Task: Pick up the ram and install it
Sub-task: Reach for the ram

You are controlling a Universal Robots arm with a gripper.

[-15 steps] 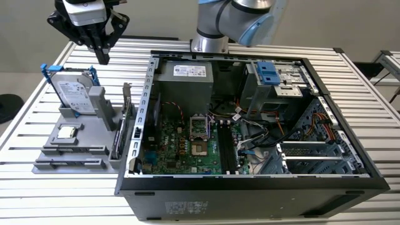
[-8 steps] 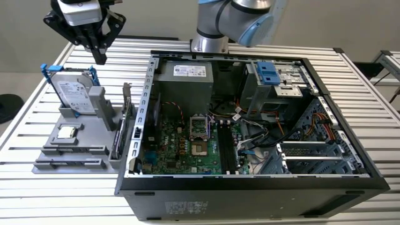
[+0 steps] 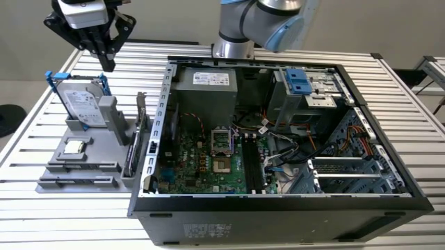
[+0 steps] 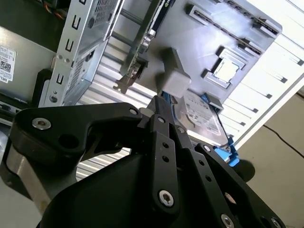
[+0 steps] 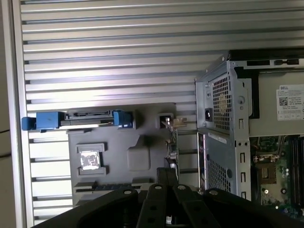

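Hovering at the upper left of the exterior view, the black gripper (image 3: 108,63) points downward with its fingers pressed together on nothing. Just below it, a silver hard drive (image 3: 82,107) with blue rails stands upright at the back of a grey parts fixture (image 3: 97,153) on the slatted table (image 3: 41,219). At the lower left of the frame, near the fixture's front edge, a long dark strip seated in a slot looks to be the ram (image 3: 78,167), though its detail is hard to make out. It sits untouched, well apart from the gripper. To the right of the fixture a larger card (image 3: 141,130) with a metal bracket stands on edge, just beside the open computer case (image 3: 278,221). At the frame's centre, the motherboard's long black memory slots (image 3: 251,166) seem to hold no stick. I judge the work to be at the approach before the pick-up. A grasp calls for the fingers to open and line up over the stick's thin edge, clear of the hard drive.
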